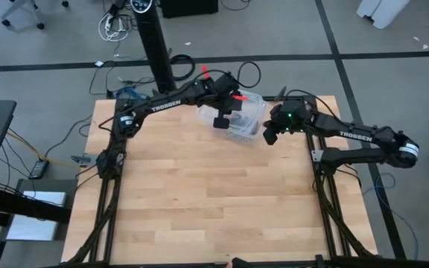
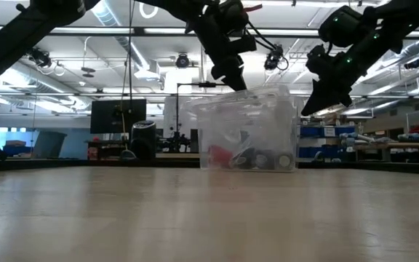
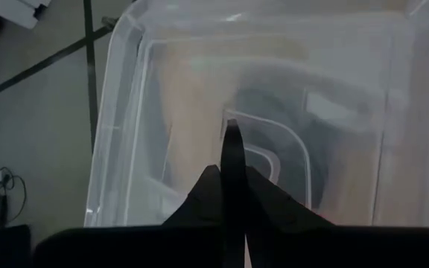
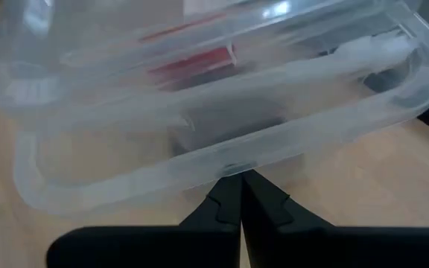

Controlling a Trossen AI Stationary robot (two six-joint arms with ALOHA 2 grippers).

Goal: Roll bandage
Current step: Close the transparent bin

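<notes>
Grippers left (image 1: 221,121) and right (image 1: 269,136), both with fingers together, flank the clear bin (image 1: 253,119) holding the red bandage (image 4: 192,63).

Bright ceiling strips glare in the low view; wrist views blurred.

the bright red soft fabric bandage (image 4: 192,65) showed only as a smeared red patch through the clear plastic lidded bin (image 4: 222,160), just beyond the closed right pincer (image 4: 241,179); whether it lay flat or rolled could not be told. dark round items (image 2: 264,159) beside it on the bin floor were too blurred to name. the closed left pincer (image 3: 232,134) hid part of the bin's inside.
</notes>
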